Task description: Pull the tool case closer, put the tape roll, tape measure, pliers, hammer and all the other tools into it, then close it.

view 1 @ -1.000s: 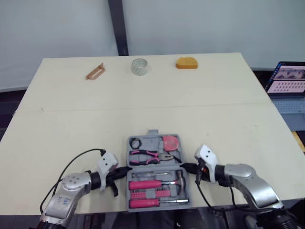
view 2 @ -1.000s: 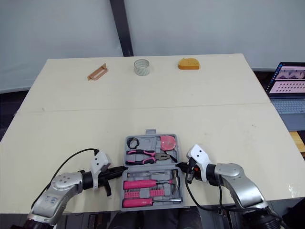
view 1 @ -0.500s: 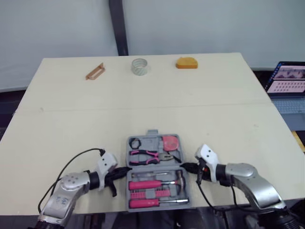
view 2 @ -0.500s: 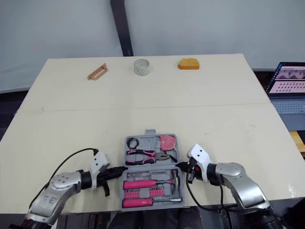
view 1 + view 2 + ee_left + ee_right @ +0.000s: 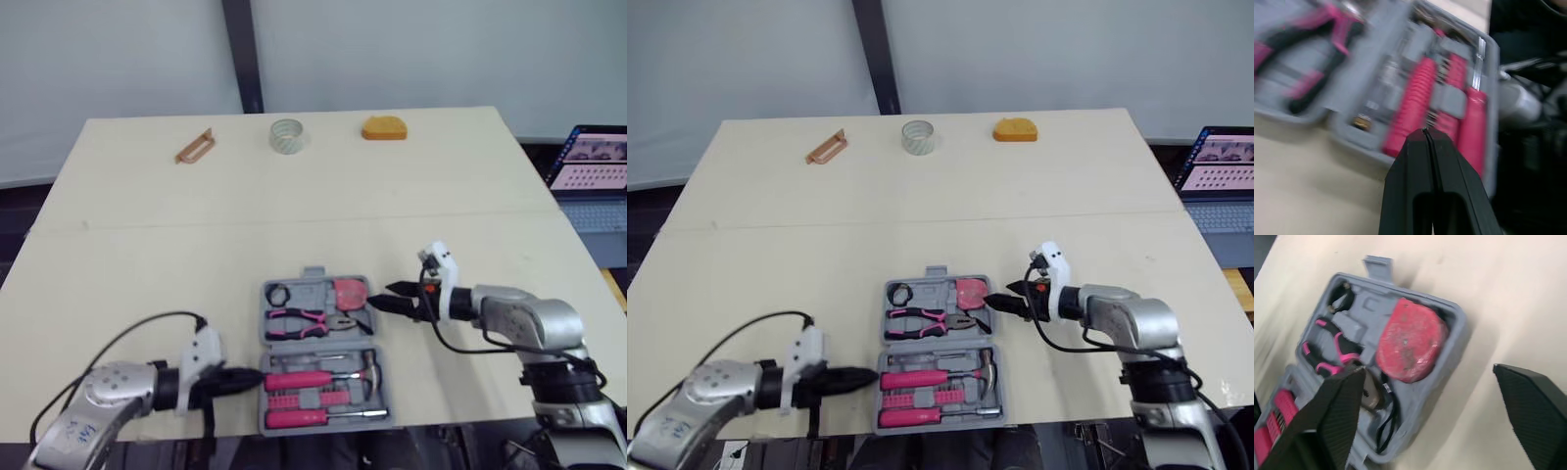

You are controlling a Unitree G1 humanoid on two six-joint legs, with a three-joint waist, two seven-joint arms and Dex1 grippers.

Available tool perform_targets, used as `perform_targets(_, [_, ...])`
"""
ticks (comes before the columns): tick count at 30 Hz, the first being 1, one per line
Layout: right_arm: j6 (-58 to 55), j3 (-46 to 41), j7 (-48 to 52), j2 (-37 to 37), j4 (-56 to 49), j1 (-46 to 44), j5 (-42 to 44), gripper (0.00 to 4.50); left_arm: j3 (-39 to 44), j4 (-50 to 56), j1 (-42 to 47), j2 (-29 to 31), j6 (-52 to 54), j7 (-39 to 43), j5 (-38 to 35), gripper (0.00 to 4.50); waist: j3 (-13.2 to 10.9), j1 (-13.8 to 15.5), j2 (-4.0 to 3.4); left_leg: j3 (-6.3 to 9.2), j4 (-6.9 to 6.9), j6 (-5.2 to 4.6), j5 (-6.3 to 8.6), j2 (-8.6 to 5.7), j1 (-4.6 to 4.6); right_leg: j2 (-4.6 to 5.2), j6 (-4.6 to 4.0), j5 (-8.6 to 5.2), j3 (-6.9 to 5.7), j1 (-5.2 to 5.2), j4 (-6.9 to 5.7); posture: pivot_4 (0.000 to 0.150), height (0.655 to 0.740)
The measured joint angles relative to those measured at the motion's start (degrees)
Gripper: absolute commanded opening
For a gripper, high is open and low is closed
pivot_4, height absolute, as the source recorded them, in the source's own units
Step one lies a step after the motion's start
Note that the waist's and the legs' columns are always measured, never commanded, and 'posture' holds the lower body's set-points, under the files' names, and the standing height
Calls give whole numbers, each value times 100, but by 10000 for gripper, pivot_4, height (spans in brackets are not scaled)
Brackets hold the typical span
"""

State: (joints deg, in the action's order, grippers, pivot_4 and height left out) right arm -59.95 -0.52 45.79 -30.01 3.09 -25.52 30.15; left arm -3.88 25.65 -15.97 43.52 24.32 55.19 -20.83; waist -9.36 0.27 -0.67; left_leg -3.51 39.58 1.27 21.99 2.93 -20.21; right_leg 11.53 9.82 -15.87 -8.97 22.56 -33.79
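While the tool case [image 5: 318,352] lies open close in front, my right gripper [image 5: 384,297] hangs spread beside it (to take its rim, I think); left gripper [image 5: 253,376] pressed together alongside.

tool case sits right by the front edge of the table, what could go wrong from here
1. The tool case lies at the table's near edge. A further pull from the shut left gripper beside it might tip it off.
2. The open right gripper hangs close to the red tape measure in the case and could knock it loose.
3. The tape roll, orange item and brown piece lie along the far edge, likely a long reach.
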Motion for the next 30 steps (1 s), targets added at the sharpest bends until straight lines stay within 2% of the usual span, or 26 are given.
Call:
perform_targets(6, [-5,0,-265,497,665,-386,-97,44633,-671,-451,-2,-153,-819,-58,583,0,13,-45,-5,-5,1,2,-1,0,9,0,0,0,2,-5,-2,1500,7400])
perform_targets(14, [-242,12,-196,805,566,-262,150,44633,-888,-1031,70,-237,-1947,-119,820,0,45,-58,-43,-7,-12,3,-2,0,16,0,0,0,2,-5,-2,1500,7400])
perform_targets(30, [-18,2,489,714,289,-85,517,44633,-916,-1306,82,-220,-2383,-113,818,0,48,-186,-54,-30,-44,5,-3,1,53,1,0,0,8,-12,-1,1500,7400])
